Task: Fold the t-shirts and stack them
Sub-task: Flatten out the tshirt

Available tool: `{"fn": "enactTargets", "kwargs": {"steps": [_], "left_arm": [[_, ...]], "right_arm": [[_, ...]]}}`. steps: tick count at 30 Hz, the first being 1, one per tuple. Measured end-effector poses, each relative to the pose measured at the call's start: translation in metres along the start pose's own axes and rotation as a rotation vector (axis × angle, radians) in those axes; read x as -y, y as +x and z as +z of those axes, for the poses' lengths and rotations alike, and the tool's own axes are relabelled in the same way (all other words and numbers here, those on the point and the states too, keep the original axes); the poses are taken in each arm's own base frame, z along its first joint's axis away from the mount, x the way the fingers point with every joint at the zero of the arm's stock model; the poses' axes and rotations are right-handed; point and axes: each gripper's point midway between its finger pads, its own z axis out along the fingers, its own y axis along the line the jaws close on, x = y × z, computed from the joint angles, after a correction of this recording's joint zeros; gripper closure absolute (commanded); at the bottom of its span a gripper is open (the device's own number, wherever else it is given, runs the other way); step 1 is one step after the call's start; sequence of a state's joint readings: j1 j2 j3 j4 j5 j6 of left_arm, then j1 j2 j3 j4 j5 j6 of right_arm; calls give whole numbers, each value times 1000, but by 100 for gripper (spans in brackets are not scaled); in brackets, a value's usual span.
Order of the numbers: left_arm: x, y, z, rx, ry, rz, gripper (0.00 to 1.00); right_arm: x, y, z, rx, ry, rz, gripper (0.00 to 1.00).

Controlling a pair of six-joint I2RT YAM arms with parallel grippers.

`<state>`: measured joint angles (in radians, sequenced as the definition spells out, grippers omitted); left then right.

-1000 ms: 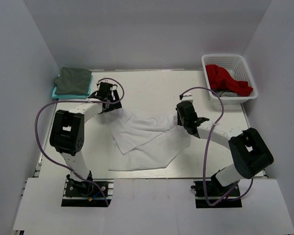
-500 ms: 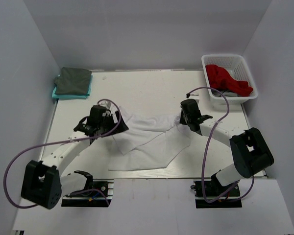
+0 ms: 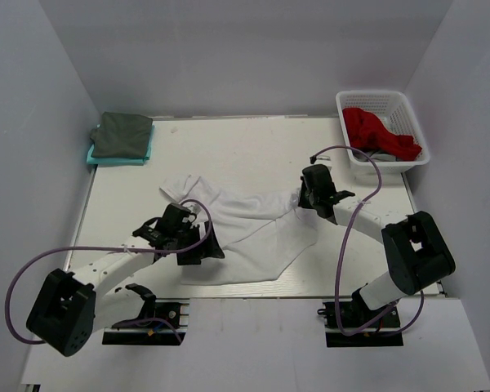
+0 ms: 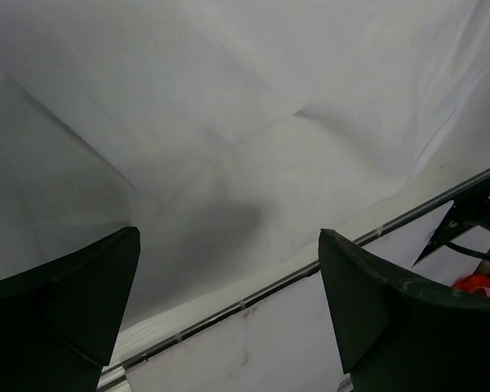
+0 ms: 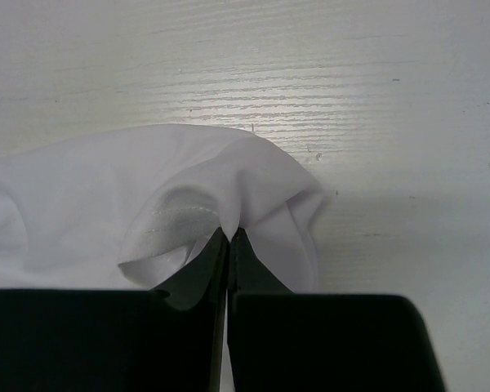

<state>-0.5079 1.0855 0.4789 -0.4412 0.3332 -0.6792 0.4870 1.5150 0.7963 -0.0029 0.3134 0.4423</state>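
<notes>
White t-shirt (image 3: 253, 233) lies rumpled mid-desk (image 3: 253, 147). Thin, limp, light cloth; likely to sag and slide, best pinched at hems or corners. Right tool (image 5: 229, 237) clenched on its bunched right-hand edge. Left tool (image 4: 229, 282) spread wide over near-left part, empty.

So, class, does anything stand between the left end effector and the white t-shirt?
Nothing visible does. The open left end effector sits directly above the white t-shirt, with bare cloth and the table's edge showing between its fingers.
</notes>
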Motion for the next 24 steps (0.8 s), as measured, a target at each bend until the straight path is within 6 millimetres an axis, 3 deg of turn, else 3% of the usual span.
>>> {"fn": "enactTargets", "kwargs": {"steps": [8,15,24], "left_arm": [[-1,-3,10,12,-21,-16,0],[-2,-18,17,51,-60,-32,11],[-4,-42,14,118,-136,-28,13]], "right_arm": [[1,-1,0,0,0,3,100],[0,0,0,-5,-10,6,100],[-4,2,0,-16,-34,5,100]]}}
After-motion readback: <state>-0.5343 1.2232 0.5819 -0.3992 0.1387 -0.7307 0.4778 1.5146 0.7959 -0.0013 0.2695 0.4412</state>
